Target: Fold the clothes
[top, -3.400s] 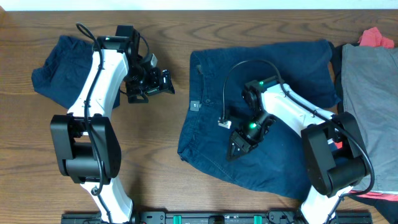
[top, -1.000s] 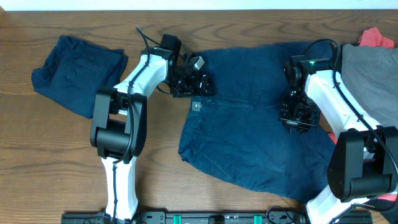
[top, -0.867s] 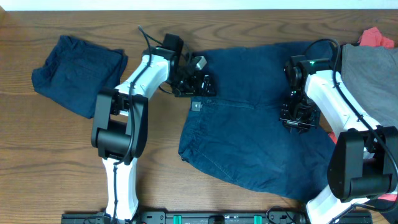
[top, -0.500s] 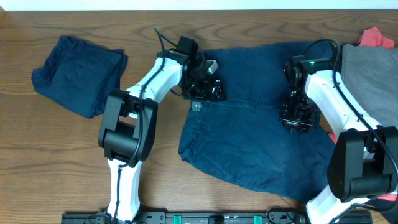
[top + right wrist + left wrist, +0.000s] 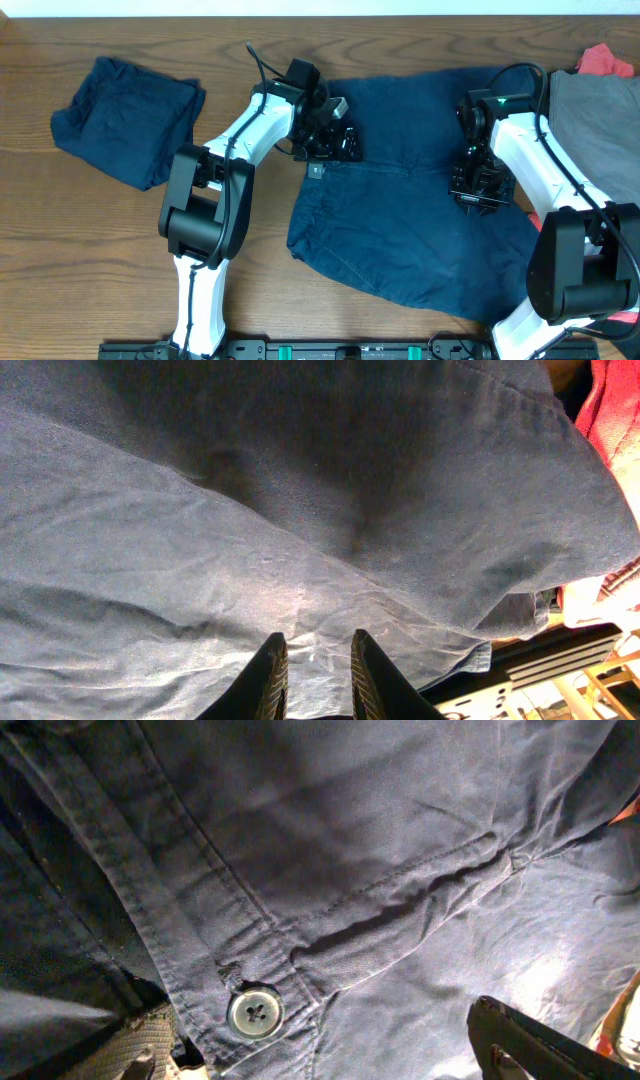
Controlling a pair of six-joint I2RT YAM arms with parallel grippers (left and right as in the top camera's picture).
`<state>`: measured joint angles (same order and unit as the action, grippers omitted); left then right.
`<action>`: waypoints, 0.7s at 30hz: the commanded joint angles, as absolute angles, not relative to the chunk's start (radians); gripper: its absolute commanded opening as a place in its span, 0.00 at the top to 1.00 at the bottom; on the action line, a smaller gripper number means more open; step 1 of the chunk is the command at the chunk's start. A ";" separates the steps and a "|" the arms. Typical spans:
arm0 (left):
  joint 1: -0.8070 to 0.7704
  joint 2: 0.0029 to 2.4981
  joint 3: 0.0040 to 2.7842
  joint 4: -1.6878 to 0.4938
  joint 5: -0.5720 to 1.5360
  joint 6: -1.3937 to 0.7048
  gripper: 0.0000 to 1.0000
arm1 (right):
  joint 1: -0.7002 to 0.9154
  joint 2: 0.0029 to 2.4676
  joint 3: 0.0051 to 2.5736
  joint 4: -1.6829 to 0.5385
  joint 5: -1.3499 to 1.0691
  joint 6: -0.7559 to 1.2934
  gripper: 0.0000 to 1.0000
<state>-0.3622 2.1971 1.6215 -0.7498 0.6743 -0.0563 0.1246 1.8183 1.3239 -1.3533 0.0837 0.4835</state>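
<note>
The shorts (image 5: 400, 230) and bundle (image 5: 125, 115) are navy, one garment (image 5: 595, 150) grey, one cloth (image 5: 605, 62) red, the table (image 5: 60, 250) wood-brown.

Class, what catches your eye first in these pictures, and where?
Large navy shorts lie spread across the middle of the table, the open left gripper over their waistband and the right gripper on their right side. A folded navy piece sits far left, grey cloth far right.

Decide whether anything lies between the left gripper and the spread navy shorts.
Nothing visible does. The left gripper hangs directly over the navy shorts, fingers open, with only the waistband and its button beneath.
</note>
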 commanded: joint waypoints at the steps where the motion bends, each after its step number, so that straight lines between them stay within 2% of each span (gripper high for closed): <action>1: -0.375 2.170 1.607 -0.750 0.701 -0.091 0.06 | 0.121 1.808 1.335 -1.355 0.101 0.500 0.80; 12: -0.392 2.170 1.606 -0.747 0.757 -0.090 0.06 | 0.121 1.808 1.335 -1.358 0.101 0.499 0.80; 18: -0.385 2.170 1.606 -0.733 0.829 -0.057 0.23 | 0.121 1.808 1.335 -1.359 0.101 0.492 0.80; 21: -0.386 2.170 1.604 -0.736 0.783 -0.058 0.23 | 0.121 1.808 1.335 -1.361 0.101 0.492 0.80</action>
